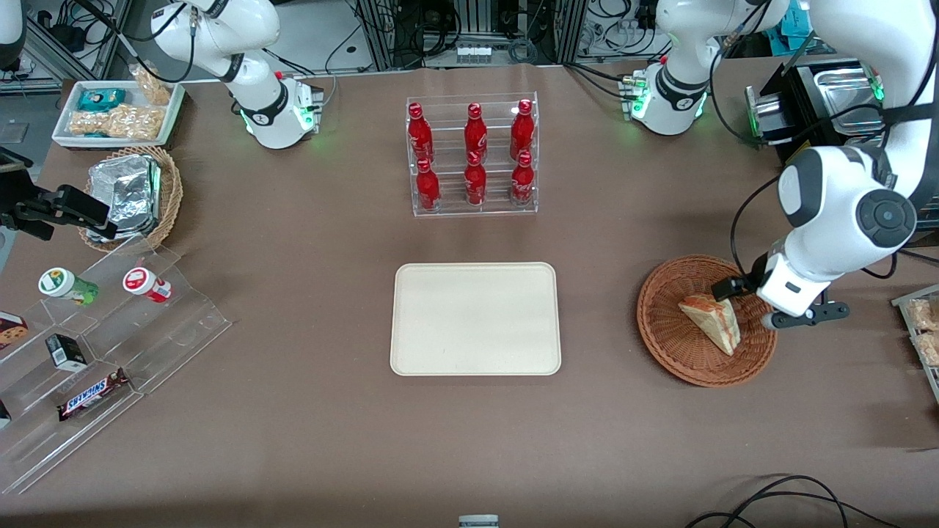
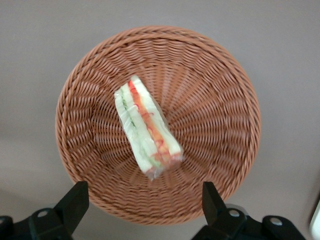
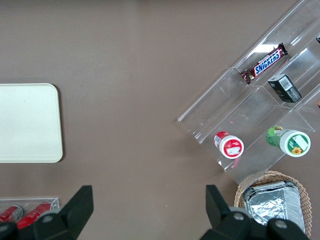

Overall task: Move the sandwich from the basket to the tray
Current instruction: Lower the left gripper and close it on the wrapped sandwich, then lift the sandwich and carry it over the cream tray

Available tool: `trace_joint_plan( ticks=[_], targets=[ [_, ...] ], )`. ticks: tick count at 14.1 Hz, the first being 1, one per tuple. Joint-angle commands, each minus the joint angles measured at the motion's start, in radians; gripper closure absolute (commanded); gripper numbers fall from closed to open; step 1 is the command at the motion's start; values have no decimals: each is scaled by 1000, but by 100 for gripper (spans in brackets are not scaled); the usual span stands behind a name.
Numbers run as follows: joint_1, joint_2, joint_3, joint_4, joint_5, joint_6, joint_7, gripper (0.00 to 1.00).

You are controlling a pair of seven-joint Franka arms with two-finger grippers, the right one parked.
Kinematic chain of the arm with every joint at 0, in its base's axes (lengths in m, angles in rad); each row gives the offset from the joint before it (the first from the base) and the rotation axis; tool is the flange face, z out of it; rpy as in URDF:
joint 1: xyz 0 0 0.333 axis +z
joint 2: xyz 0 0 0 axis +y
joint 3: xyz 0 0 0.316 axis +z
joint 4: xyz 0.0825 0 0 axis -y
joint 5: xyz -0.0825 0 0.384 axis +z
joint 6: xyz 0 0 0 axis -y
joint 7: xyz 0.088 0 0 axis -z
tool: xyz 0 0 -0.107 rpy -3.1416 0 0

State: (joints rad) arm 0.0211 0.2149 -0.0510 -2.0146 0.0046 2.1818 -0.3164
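The sandwich [image 1: 713,320] [image 2: 147,127], a clear-wrapped pale wedge with orange-red and green layers, lies in the round reddish-brown basket [image 1: 675,345] [image 2: 215,110] toward the working arm's end of the table. My left gripper [image 1: 737,290] [image 2: 144,200] hangs above the basket, over the rim farther from the tray. It is open wide, with nothing between its fingers [image 2: 75,202]. The cream tray [image 1: 475,319] [image 3: 30,122] lies bare at the table's middle, a gap of brown table away from the basket.
A clear rack of red bottles [image 1: 473,158] stands farther from the front camera than the tray. Toward the parked arm's end are a clear stepped shelf with snacks [image 1: 95,345], a tan basket of foil packs [image 1: 132,194] and a white snack tray [image 1: 117,110]. A black appliance [image 1: 829,103] sits beside the working arm's base.
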Motion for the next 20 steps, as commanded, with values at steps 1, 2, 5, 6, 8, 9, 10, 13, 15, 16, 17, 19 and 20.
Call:
trace_joint_plan(
  ticks=[1, 2, 5, 6, 8, 9, 10, 13, 15, 16, 17, 19, 20],
  targets=[
    [10, 47, -9, 10, -3, 45, -208, 0],
    [10, 67, -9, 10, -3, 64, -284, 0],
    [10, 119, -9, 10, -3, 110, -476, 0],
    [10, 138, -9, 10, -3, 122, -501, 0],
    [10, 165, -9, 11, -3, 150, -556, 14],
    [10, 169, -9, 16, -3, 150, -616, 58],
    [8, 170, -9, 19, -2, 148, -672, 83],
    [7, 175, -9, 33, 2, 141, -717, 92],
    [2, 156, -10, 57, 3, 96, -716, 93],
    [-3, 152, -12, 98, 5, 23, -716, 93],
    [-6, 153, -16, 158, 6, -72, -716, 93],
    [-19, 152, -38, 244, -3, -190, -713, 91],
    [-27, 150, -67, 261, -2, -191, -704, 91]
  ],
)
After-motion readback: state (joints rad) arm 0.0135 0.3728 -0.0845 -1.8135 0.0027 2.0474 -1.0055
